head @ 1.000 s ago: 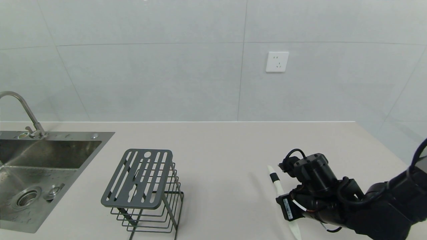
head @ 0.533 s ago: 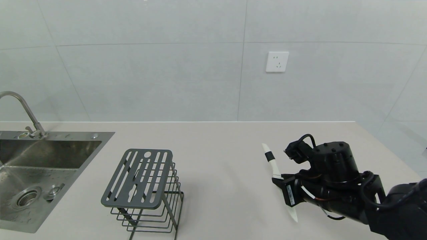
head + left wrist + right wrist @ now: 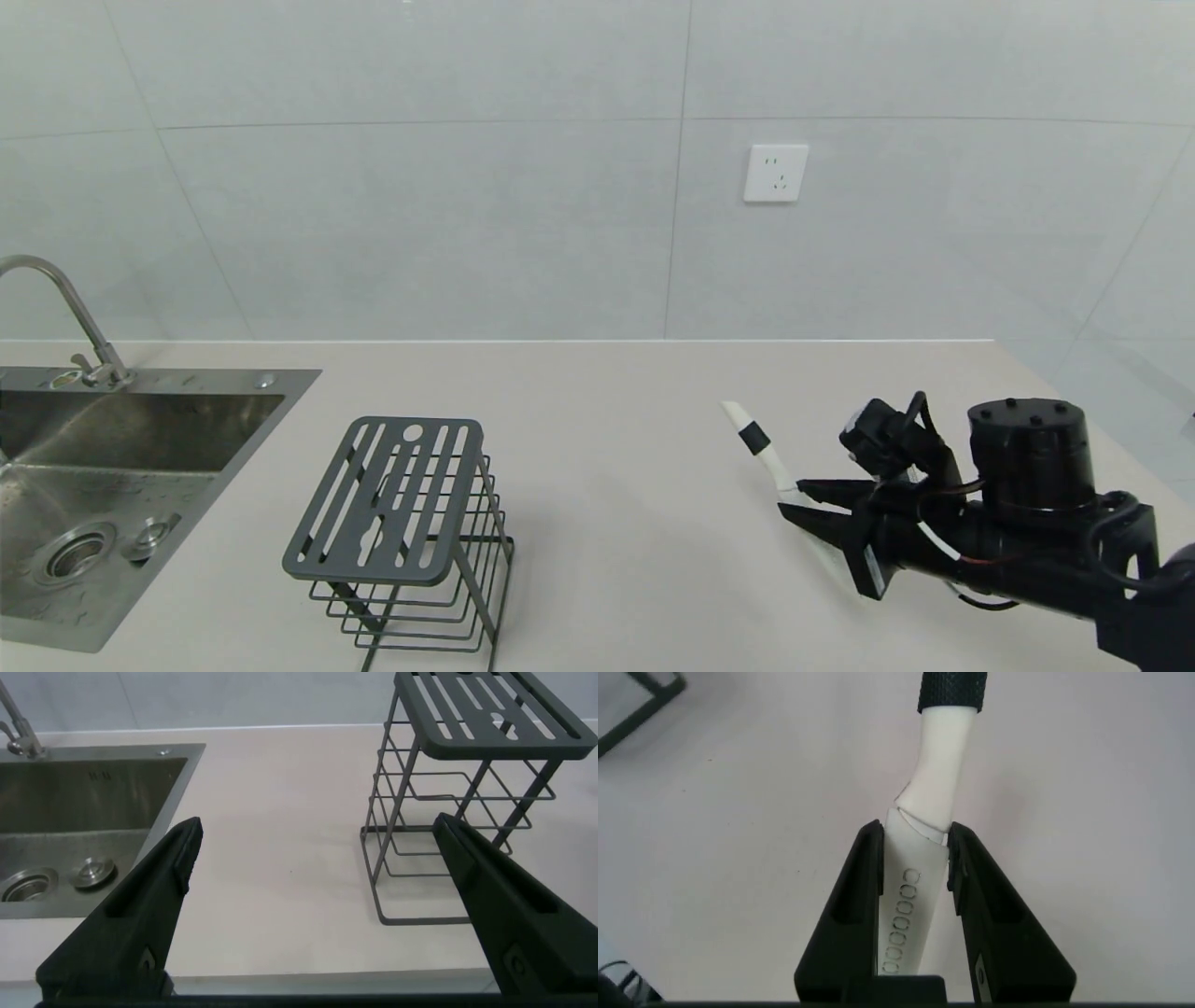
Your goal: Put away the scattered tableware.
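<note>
1. Two grippers are placed first. The left gripper [image 3: 318, 831] is spread wide and empty, low at the front edge of the counter [image 3: 607, 420].
2. Over the right part of the counter, a white utensil [image 3: 761, 450] [image 3: 913, 891] is pinched by its perforated flat part in the right gripper [image 3: 794, 497] [image 3: 915, 838]. The fingers are closed down to its thickness, and its black-banded handle juts beyond the fingertips.
3. A slotted rack [image 3: 401, 504] [image 3: 486, 728] stands well apart to the left, with the sink [image 3: 280, 378] beyond it. The utensil is probably best carried across, stood upright over a slot and lowered without the frame being knocked.
4. Compared with a second ago, the wrist has been rolled so the fingers face the rack. The utensil has been raised off the counter and its handle swung leftward.
</note>
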